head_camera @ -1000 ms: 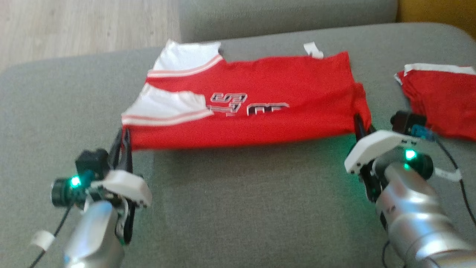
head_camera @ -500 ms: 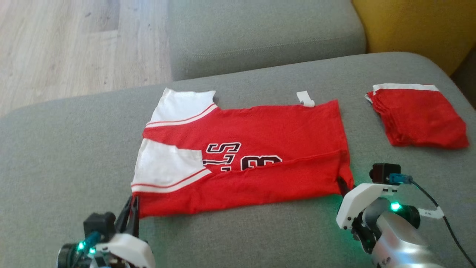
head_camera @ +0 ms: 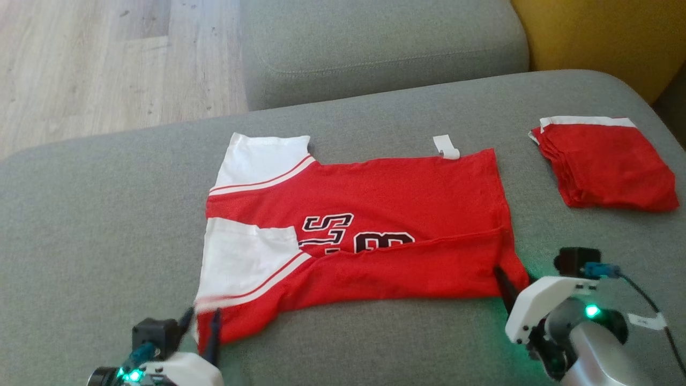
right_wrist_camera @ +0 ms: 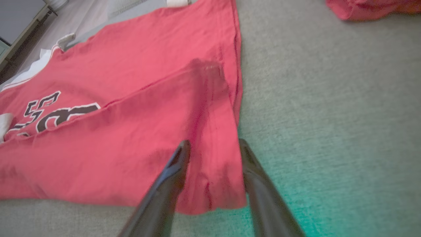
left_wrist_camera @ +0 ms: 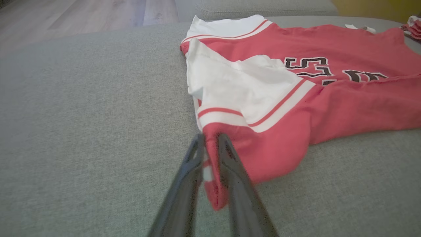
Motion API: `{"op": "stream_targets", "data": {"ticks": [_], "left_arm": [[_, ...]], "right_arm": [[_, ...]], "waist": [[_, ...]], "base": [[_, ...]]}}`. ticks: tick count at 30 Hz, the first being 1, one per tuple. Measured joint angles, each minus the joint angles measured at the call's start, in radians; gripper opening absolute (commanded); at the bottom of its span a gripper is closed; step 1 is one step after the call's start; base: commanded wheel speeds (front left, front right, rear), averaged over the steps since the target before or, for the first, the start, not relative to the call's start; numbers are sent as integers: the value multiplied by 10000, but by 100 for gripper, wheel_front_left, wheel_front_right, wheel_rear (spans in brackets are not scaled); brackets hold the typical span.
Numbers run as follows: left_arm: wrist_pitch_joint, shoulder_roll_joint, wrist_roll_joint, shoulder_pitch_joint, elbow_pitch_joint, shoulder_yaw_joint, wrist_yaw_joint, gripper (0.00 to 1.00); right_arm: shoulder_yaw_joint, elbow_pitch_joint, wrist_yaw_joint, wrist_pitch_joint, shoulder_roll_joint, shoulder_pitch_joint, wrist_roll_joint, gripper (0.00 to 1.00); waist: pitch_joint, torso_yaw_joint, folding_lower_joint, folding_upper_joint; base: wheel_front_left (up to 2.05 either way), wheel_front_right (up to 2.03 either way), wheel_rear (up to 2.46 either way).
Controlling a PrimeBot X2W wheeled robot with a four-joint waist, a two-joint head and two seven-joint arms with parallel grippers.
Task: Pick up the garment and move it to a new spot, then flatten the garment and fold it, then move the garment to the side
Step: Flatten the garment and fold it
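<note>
The garment (head_camera: 375,193) is a red jersey with white sleeves and dark lettering. It lies spread on the grey sofa seat (head_camera: 80,225) with its near strip folded over the print. My left gripper (head_camera: 202,316) is at the near left corner, and its fingers stand slightly apart. In the left wrist view the garment's (left_wrist_camera: 329,98) red corner hangs loosely between the left gripper's (left_wrist_camera: 211,136) tips. My right gripper (head_camera: 509,276) is at the near right corner. In the right wrist view the right gripper (right_wrist_camera: 213,142) is open, its fingers straddling the garment's (right_wrist_camera: 115,131) hem, which lies flat on the seat.
A folded red cloth (head_camera: 605,166) lies at the far right of the seat. A white tag (head_camera: 446,146) sticks out at the jersey's far edge. The sofa back cushion (head_camera: 375,48) is behind, a yellow cushion (head_camera: 605,32) is at top right, and the wooden floor (head_camera: 107,64) is at left.
The head camera has tilted. Both grippers were shut on the jersey's near corners. Their fingers have now parted, and the near edge has dropped onto the seat.
</note>
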Motion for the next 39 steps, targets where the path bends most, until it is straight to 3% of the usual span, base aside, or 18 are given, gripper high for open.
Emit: {"op": "stream_targets", "data": {"ticks": [1,5,12,17,21,24,34,39], "left_arm": [[4,17,10,-2,-48,-8,8,100],[36,69,42,-63,-295,13,184,100],[-999,322,255,-1162,-1172,527,418,100],[-1020,694,345,-3055,-1398,489,-483,100],[-19,1074,280,-5191,-698,238,-1649,100],[957,1154,-104,-6740,230,-205,-2163,100],[3561,2330,-1651,-9811,2884,-2527,-2385,100],[3950,2746,-1902,-10619,4031,-2936,-2385,100]], "right_arm": [[-188,-303,0,25,0,126,-107,100],[-863,-1732,0,136,40,538,-535,100],[-2531,-4525,0,140,336,869,-1764,100],[-3020,-5887,0,142,525,710,-2194,100],[-2978,-6414,0,146,581,-101,-2247,100],[-2773,-6560,0,169,589,-893,-2242,100],[-1914,-6454,0,-165,594,-2466,-2136,100],[-1651,-6420,0,-316,594,-2743,-2052,100]], "waist": [[30,-1,0,0],[152,-19,0,0],[583,-26,0,0],[1230,-88,1,0],[1913,-212,2,0],[2478,-360,3,0],[4181,-1196,4,-1],[4779,-1626,3,-1]], "base": [[0,0,0],[0,0,0],[0,0,0],[0,0,0],[0,0,0],[0,0,0],[0,0,0],[0,0,0]]}}
